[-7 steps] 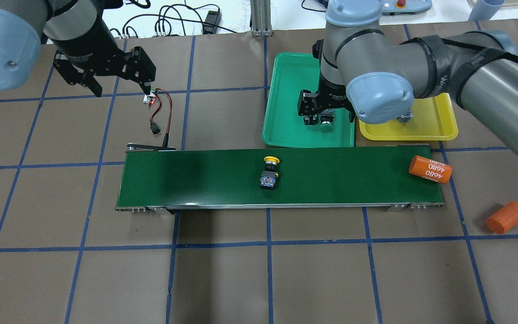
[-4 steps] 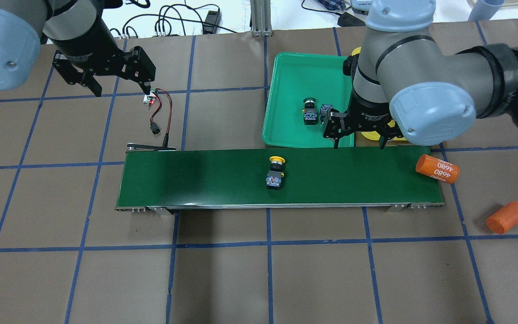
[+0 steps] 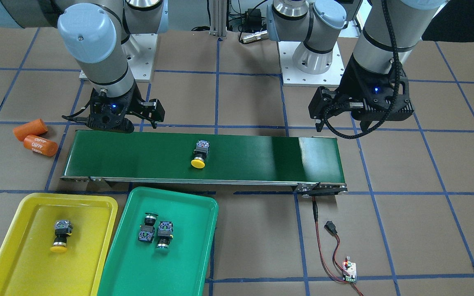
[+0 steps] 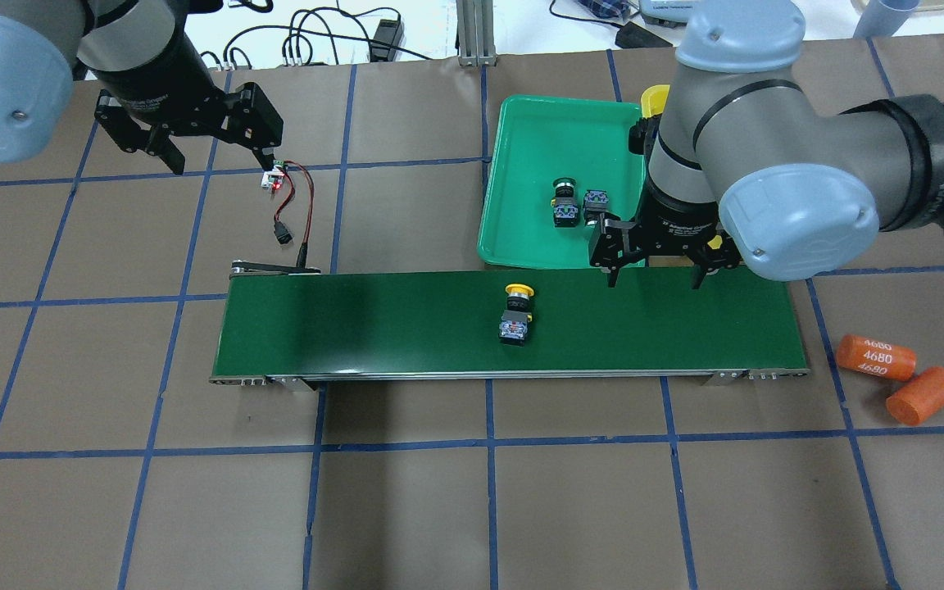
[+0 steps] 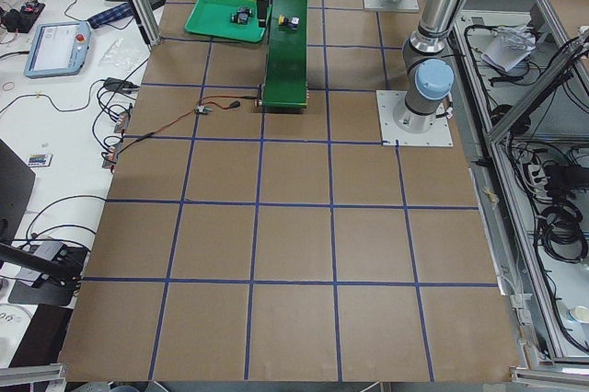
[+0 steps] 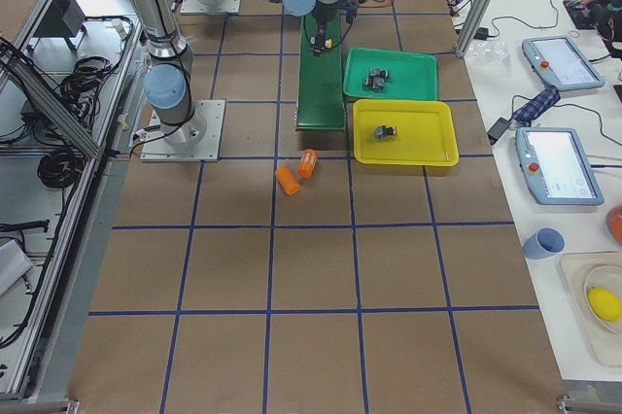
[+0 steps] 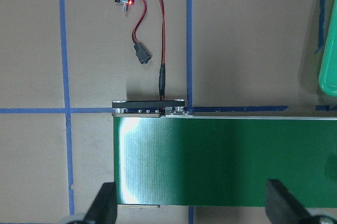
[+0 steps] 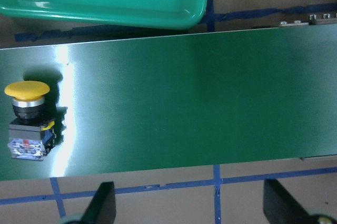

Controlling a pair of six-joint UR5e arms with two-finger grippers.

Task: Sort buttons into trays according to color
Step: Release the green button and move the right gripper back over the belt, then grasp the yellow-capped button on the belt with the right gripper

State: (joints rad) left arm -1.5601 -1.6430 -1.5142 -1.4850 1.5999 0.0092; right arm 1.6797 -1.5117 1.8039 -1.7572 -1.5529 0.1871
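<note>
Both arms point straight down: right gripper spread empty over belt toward bench's right edge, left gripper spread toward left edge; right arm hides most of yellow tray overhead.

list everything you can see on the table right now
button on belt: one, yellow cap, lying mid conveyor belt
button in yellow tray: one, yellow cap
buttons in green tray: two, green caps, side by side
yellow tray: one, yellow, beside the green tray
green tray: one, green, across the belt from the robot
conveyor belt: one, dark green, table's middle
orange cylinders: two, orange, close together off the belt's right end
circuit board: one, red and black wires, near the belt's left end
left gripper: open, empty, above the table near the circuit board
right gripper: open, empty, over the belt's edge by the green tray
</note>
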